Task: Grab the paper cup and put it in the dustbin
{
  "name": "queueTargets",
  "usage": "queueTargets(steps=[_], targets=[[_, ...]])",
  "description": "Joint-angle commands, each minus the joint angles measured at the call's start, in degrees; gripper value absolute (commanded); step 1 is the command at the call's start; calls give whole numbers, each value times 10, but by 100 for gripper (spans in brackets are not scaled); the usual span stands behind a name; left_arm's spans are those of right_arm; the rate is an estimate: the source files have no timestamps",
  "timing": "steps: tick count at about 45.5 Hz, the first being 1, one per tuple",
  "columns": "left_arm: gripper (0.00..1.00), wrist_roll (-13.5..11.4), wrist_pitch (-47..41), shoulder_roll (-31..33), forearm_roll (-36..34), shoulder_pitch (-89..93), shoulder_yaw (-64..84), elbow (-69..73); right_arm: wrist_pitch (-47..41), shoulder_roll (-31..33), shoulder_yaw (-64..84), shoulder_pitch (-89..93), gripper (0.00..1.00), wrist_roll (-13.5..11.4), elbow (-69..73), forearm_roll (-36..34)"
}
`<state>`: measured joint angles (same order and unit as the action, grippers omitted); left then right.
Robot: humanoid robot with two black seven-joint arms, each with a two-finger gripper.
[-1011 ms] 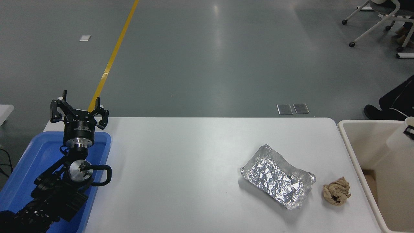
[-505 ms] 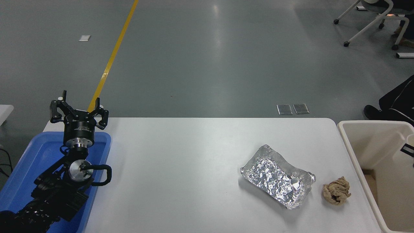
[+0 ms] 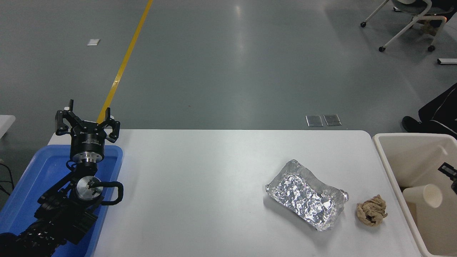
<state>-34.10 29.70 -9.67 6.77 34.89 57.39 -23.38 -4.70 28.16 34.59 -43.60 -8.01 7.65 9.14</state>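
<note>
The white paper cup lies on its side inside the cream dustbin at the table's right end, its mouth turned to the right. My right gripper shows only as a black bit at the picture's right edge, above the bin and just right of the cup. It is open, and the cup is free of it. At the lower left, my left gripper stands parked over a blue tray with its fingers spread and nothing between them.
A crinkled silver foil tray and a crumpled brown paper ball lie on the white table left of the bin. The blue tray sits at the table's left end. Office chairs and a dark bag stand on the floor beyond.
The right gripper went down into the bin with the cup and let it go. The cup now lies on its side on the bin's floor. The left arm has not moved.
</note>
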Motion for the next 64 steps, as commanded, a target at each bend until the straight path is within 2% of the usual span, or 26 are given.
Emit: queueTargets(steps=[1, 7, 21, 26, 34, 40, 46, 57, 64], targets=[[99, 0, 0, 0, 0, 0, 0, 0, 0, 0, 1, -6, 100, 2, 14, -11], [99, 0, 0, 0, 0, 0, -1, -1, 0, 10, 1, -32, 100, 5, 52, -11], [99, 0, 0, 0, 0, 0, -1, -1, -10, 115, 17, -142, 100, 6, 283, 1], [99, 0, 0, 0, -1, 0, 0, -1, -28, 147, 61, -218, 100, 12, 368, 25], [99, 1, 1, 0, -1, 0, -1, -1, -120, 203, 88, -355, 100, 52, 479, 63], [99, 1, 1, 0, -1, 0, -1, -1, -176, 250, 98, -462, 100, 52, 571, 71], [99, 1, 1, 0, -1, 0, -1, -1, -268, 289, 129, -596, 100, 52, 655, 138], [99, 1, 1, 0, -2, 0, -1, -1, -403, 305, 217, -838, 100, 52, 781, 166], [99, 1, 1, 0, -2, 0, 0, -1, -403, 298, 253, -967, 100, 48, 847, 166]])
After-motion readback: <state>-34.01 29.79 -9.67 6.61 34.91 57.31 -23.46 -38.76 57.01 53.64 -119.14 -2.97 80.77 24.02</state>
